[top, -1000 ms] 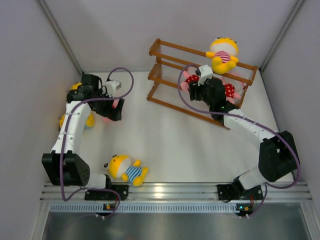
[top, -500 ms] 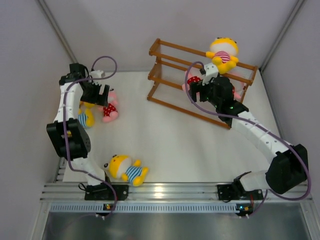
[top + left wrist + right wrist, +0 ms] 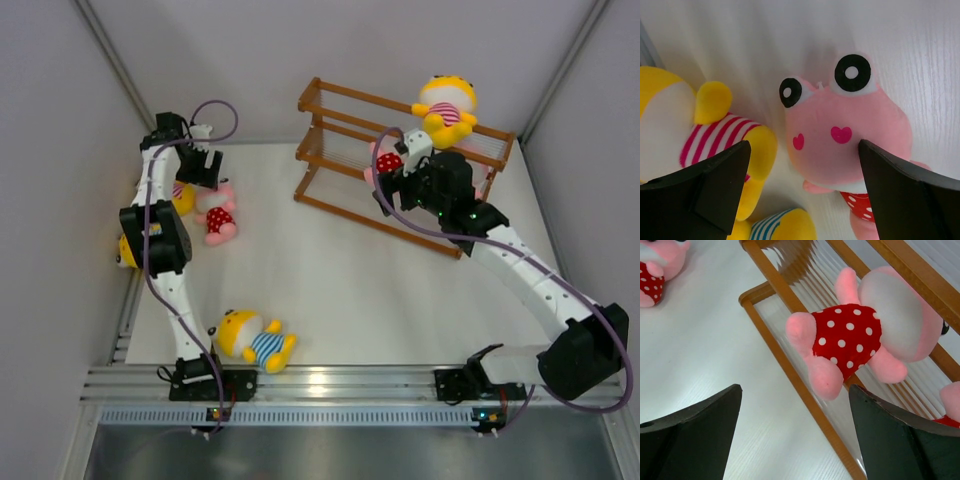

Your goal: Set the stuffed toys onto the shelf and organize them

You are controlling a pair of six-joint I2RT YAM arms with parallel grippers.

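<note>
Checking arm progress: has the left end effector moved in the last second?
Yes. The left end effector moved farther from the blue-striped doll, toward the back wall.

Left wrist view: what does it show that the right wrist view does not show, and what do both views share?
Only the left wrist view: the face of the floor pink doll, lying on the table, with a yellow doll in a pink-striped shirt beside it.
Only the right wrist view: the shelf, with the shelved pink doll lying on a slatted tier.
Both: the white table, pink dolls in red dotted outfits, and open fingers, of the left gripper and the right gripper.
</note>
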